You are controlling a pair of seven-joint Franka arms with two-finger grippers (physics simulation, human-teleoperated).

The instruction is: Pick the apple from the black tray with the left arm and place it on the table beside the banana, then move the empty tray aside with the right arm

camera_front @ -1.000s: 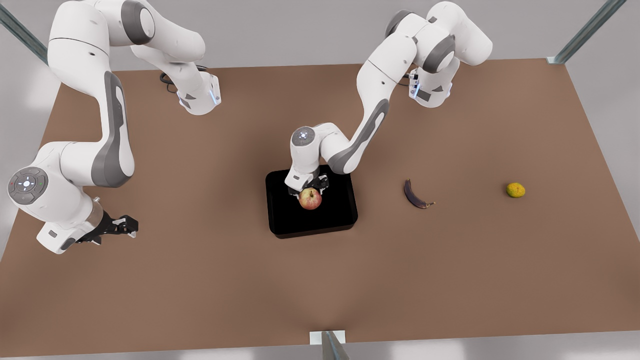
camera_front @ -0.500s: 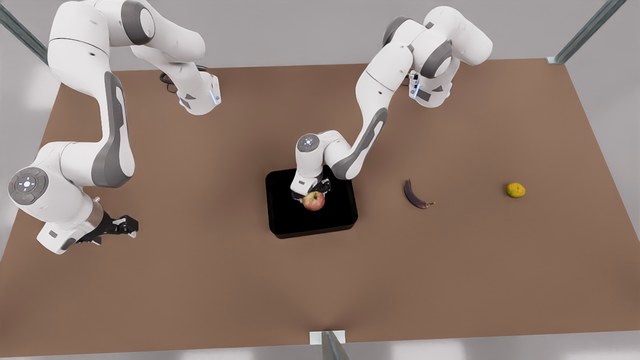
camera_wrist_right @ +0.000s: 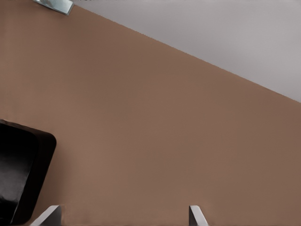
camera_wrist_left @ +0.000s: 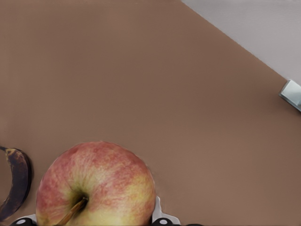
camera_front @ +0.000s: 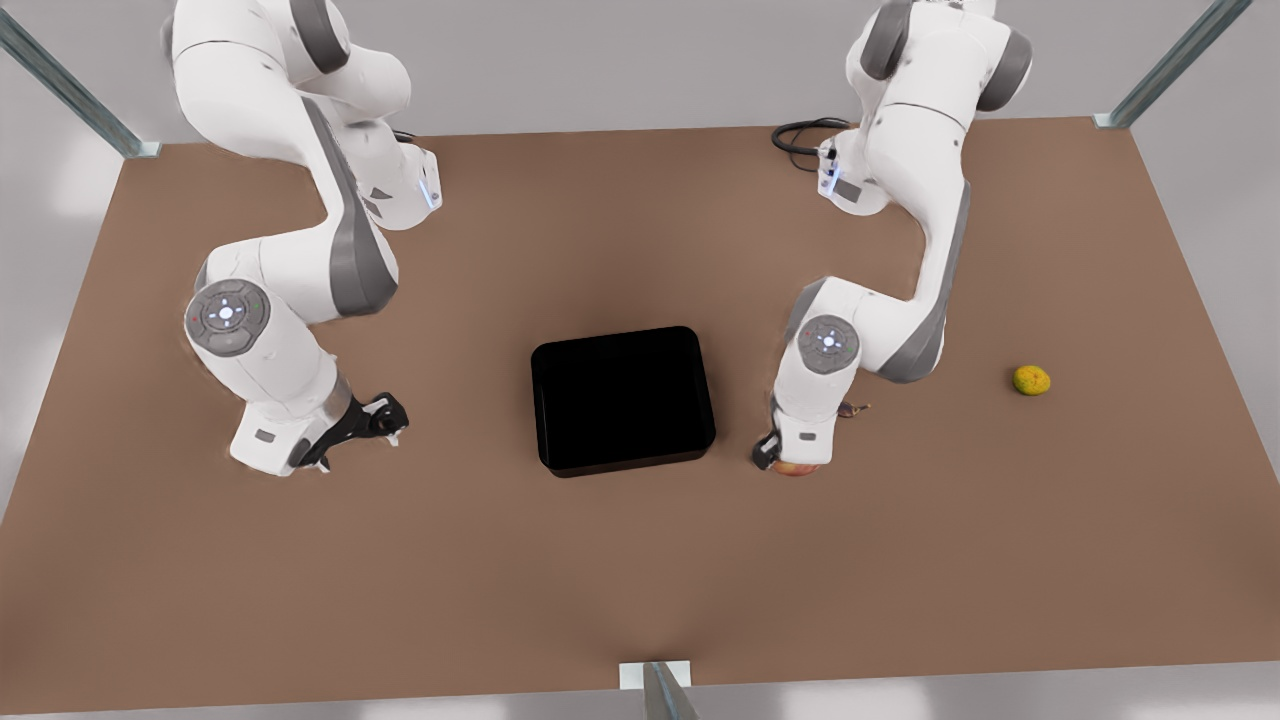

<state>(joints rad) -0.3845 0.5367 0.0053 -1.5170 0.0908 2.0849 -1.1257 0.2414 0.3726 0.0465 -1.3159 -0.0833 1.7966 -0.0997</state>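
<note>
Front view shows the left gripper low over the table, on the front view's right of the black tray, with the apple peeking out red just beneath the wrist. Left wrist view has the apple sitting between the fingers, stem up, each fingertip pressed against its side, so this gripper is clasped around the fruit. Whether the apple touches the tabletop cannot be told. The banana lies just beside the apple, outside the fingers and apart from them; in the front view only its stem tip pokes out from behind the arm. The tray lies bare between the two arms. The right gripper hangs over the table on the front view's left of the tray, near it but apart. Right wrist view shows its two fingertips spread wide with bare table between them, the tray's corner lying outside the fingers to one side. A small yellow-green fruit lies well apart from the left gripper.
</note>
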